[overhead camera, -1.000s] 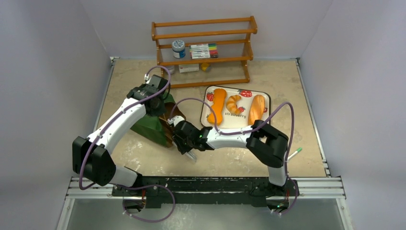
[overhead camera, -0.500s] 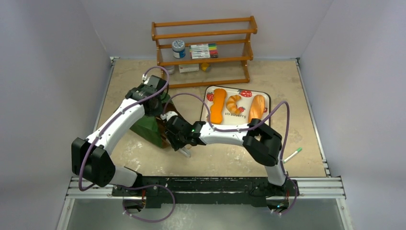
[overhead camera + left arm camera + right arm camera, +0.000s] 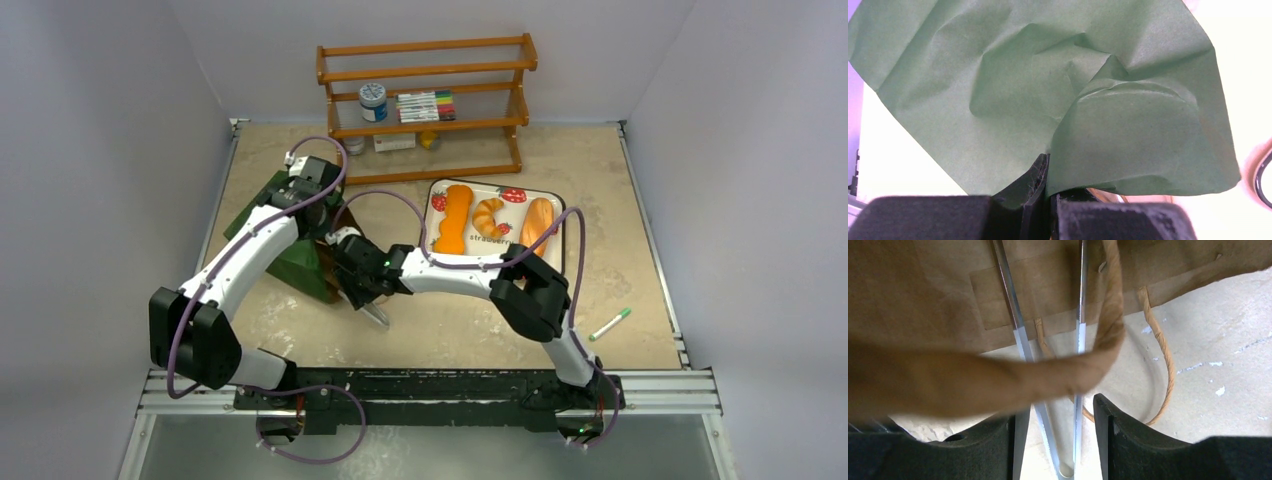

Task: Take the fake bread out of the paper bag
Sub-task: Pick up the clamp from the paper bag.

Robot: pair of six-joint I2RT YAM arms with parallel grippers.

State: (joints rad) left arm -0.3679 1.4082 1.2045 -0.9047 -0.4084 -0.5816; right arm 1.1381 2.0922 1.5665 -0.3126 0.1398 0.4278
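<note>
The dark green paper bag [image 3: 296, 264] lies on the table, left of centre. My left gripper [image 3: 318, 212] is shut on its upper paper edge, and the green paper fills the left wrist view [image 3: 1098, 100]. My right gripper [image 3: 354, 284] holds metal tongs [image 3: 1079, 340] at the bag's mouth. Their arms reach onto the brown inside [image 3: 923, 290], with a string handle [image 3: 1160, 345] beside them. Three pieces of fake bread lie on the strawberry tray [image 3: 500, 255]: a long orange piece [image 3: 455, 220], a croissant [image 3: 489, 216] and a tan loaf [image 3: 537, 224]. I see no bread inside the bag.
A wooden rack [image 3: 430, 105] with a jar and markers stands at the back. A green pen [image 3: 609, 325] lies near the right front. The tongs' handle end [image 3: 378, 316] sticks out toward the table's front.
My right gripper has moved left with the tongs, up to the bag's mouth. My left gripper has shifted slightly left, pulling the bag's top with it.
</note>
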